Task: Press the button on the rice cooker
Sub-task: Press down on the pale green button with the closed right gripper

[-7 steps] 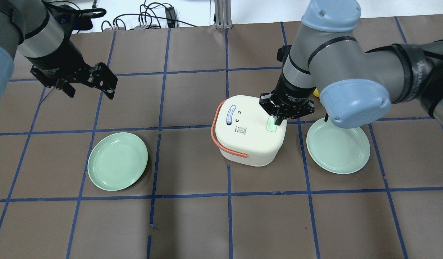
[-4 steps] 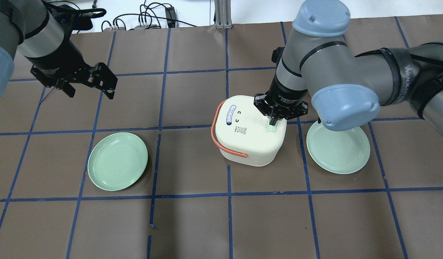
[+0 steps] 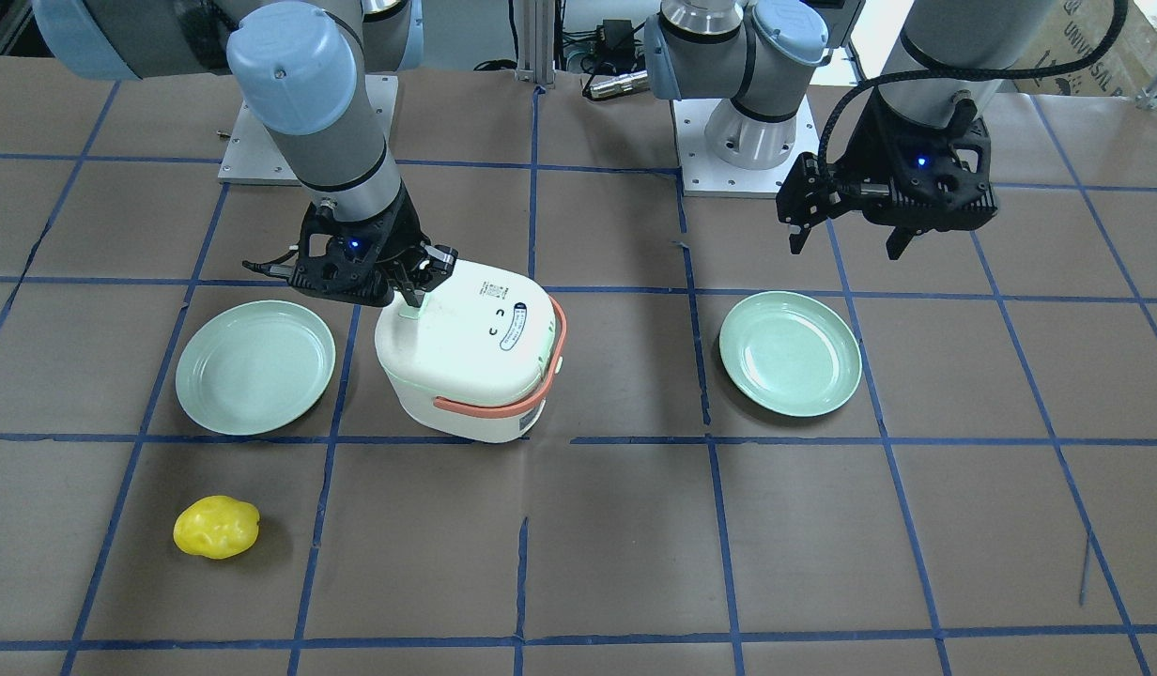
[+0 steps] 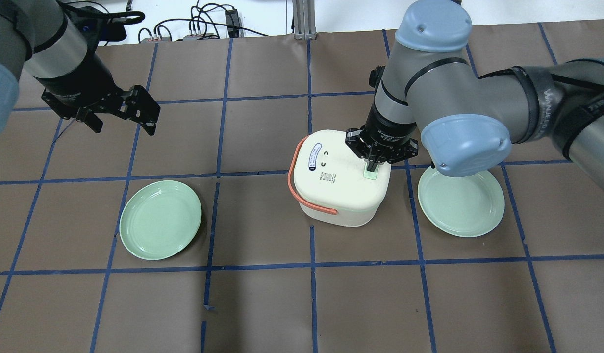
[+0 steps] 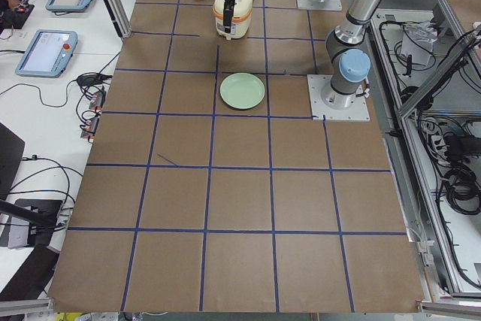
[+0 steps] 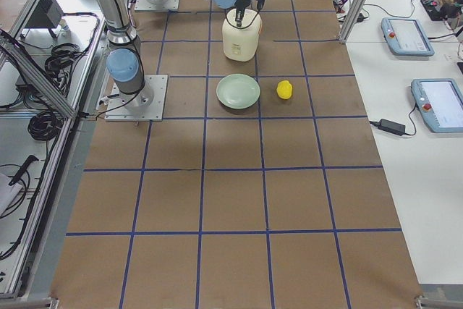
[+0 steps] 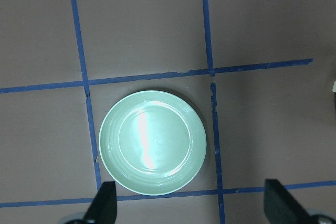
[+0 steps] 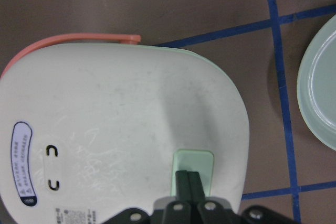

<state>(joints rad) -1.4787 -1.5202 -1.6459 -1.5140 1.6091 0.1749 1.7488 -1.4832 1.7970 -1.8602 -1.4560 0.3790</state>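
Note:
A cream rice cooker (image 4: 339,179) with an orange handle stands mid-table; it also shows in the front view (image 3: 466,352) and the right wrist view (image 8: 121,129). Its pale green button (image 8: 194,167) sits on the lid near the right edge, also seen from overhead (image 4: 370,172). My right gripper (image 4: 373,163) is shut, and its closed fingertips (image 8: 187,181) rest on the button. My left gripper (image 4: 123,125) is open and empty, hovering far to the left; its fingers (image 7: 107,205) frame a green plate (image 7: 152,142).
One green plate (image 4: 160,226) lies left of the cooker, another (image 4: 461,198) right of it, close to my right arm. A yellow lemon-like object (image 3: 216,527) lies on the table beyond the right plate. Blue tape lines grid the brown table.
My right gripper moved slightly left and down at the green button. The left arm has not moved.

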